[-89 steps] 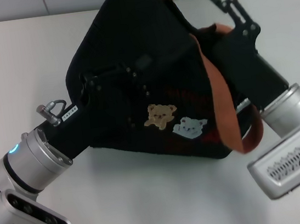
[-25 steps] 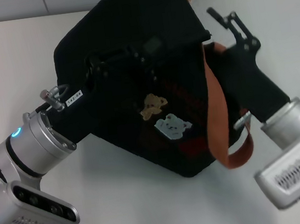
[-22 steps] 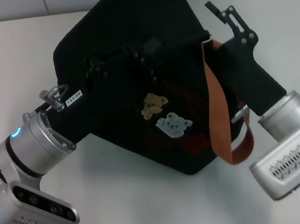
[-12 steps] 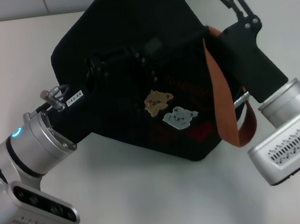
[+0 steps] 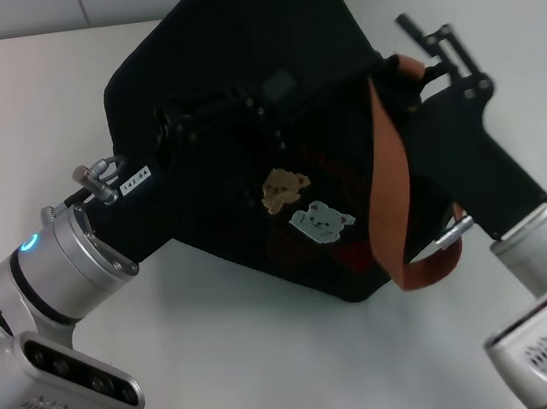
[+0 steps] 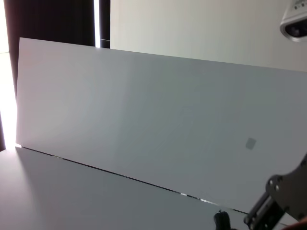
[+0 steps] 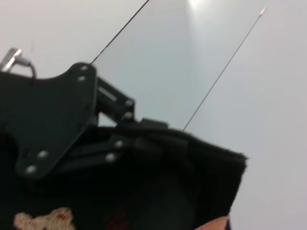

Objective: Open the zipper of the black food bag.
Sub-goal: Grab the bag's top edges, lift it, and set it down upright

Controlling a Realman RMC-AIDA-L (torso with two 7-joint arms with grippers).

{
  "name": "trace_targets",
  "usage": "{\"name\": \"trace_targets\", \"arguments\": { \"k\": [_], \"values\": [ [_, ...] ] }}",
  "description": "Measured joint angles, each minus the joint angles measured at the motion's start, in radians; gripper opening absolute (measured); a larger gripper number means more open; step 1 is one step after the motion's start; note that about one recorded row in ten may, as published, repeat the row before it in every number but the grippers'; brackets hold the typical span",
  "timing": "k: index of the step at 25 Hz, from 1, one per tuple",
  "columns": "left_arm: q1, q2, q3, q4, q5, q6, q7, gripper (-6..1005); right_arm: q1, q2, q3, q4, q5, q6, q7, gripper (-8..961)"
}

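Observation:
The black food bag (image 5: 230,29) lies tilted on the white table, its bear pictures (image 5: 299,206) facing me. An orange-brown handle (image 5: 391,179) hangs down its right side and loops over my right arm. My left gripper (image 5: 269,94) reaches in from the left onto the bag's top. In the right wrist view, the left gripper (image 7: 153,127) is shut on the bag's rim (image 7: 206,148). My right gripper (image 5: 427,33) stands just past the bag's right corner, beside the handle. The zipper is hidden against the black fabric.
Bare white table (image 5: 277,386) lies in front of the bag and to its left. A tiled wall (image 5: 26,10) runs close behind it. The left wrist view shows a white wall panel (image 6: 144,120) and part of the right gripper (image 6: 276,201).
Over the last second my right gripper went up toward the wall, then came down and to the right. The bag swung a little with it. The left arm rose a little.

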Motion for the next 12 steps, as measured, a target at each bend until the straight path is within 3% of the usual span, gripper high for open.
{"name": "trace_targets", "arguments": {
  "k": [6, 12],
  "values": [
    [-0.001, 0.000, 0.000, -0.001, -0.001, 0.001, 0.000, 90, 0.044, 0.004, 0.021, 0.007, 0.003, 0.091, 0.000, 831],
    [-0.002, 0.000, 0.000, -0.004, -0.003, 0.004, 0.000, 90, 0.087, 0.005, 0.117, 0.025, 0.004, 0.120, -0.008, 831]
  ]
}}
